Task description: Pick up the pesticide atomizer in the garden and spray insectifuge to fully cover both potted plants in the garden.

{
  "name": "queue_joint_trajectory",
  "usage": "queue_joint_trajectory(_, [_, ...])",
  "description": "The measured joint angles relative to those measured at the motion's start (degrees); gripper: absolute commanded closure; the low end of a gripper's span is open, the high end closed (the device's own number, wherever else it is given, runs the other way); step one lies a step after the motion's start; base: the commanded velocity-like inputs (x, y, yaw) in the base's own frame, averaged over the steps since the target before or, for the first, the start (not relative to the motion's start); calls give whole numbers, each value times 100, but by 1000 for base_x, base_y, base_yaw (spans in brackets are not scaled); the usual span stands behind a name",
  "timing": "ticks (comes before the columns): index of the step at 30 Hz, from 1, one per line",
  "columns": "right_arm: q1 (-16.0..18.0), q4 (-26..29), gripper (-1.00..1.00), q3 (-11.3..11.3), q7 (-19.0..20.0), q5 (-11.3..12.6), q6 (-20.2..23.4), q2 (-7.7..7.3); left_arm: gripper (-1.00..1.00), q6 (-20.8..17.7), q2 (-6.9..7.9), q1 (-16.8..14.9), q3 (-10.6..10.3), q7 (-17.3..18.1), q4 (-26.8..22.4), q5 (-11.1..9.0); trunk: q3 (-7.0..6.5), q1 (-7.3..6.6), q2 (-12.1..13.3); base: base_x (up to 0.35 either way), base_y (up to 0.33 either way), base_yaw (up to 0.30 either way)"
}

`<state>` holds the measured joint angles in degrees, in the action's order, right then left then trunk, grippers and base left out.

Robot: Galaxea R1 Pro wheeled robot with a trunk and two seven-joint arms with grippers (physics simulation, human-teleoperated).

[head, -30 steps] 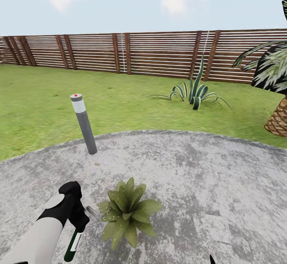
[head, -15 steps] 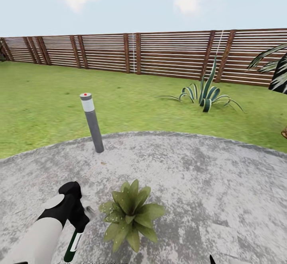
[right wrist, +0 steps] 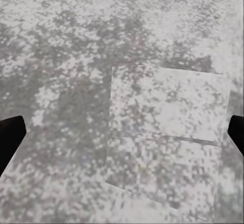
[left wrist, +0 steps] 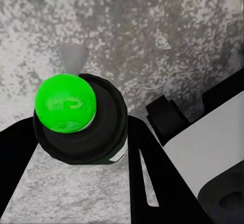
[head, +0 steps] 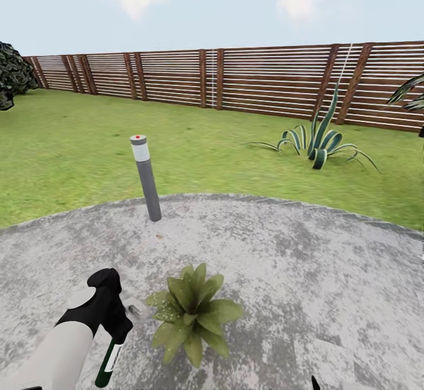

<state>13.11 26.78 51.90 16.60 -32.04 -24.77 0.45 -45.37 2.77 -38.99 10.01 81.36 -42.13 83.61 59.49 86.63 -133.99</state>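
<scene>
Gripping the slim dark green-black atomizer bottle (head: pixel 108 360) upright, nozzle end up, the black left gripper (head: pixel 116 326) sits just left of the near broad-leaved green potted plant (head: pixel 193 311) on the grey mottled stone patio (head: pixel 306 260); the right gripper's (right wrist: pixel 122 132) fingertips sit wide apart.

The broad-leaved potted plant (head: pixel 191 313) stands on the stone patio (head: pixel 294 260), and everything else is placed from it. Just to its left the left gripper (head: pixel 115 334) holds the pesticide atomizer (head: pixel 108 362) upright over the patio; behind it and a little left a bollard lamp (head: pixel 147 178) stands at the patio's edge. Farther behind lies the lawn (head: pixel 76 154), with a spiky plant (head: pixel 318 139) behind and to the right, a bush (head: pixel 12 75) far left, and the fence (head: pixel 235 81) along the back.
</scene>
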Motion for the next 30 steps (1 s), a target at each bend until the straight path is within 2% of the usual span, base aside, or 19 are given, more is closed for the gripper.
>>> queue_joint_trajectory(9, [0,1,-100,1,-7,4,1,-3,100,0,8,0,-7,0,0,0,0,-2,0,126,-268,3])
queue_joint_trajectory(15, [1,-1,-100,0,-8,6,-1,3,100,0,14,1,-7,0,0,-1,-18,1,0,-36,-256,190])
queue_joint_trajectory(30, [1,-31,-100,0,-4,8,-3,11,100,-3,17,4,-5,0,10,3,-89,0,0,-10,-18,234])
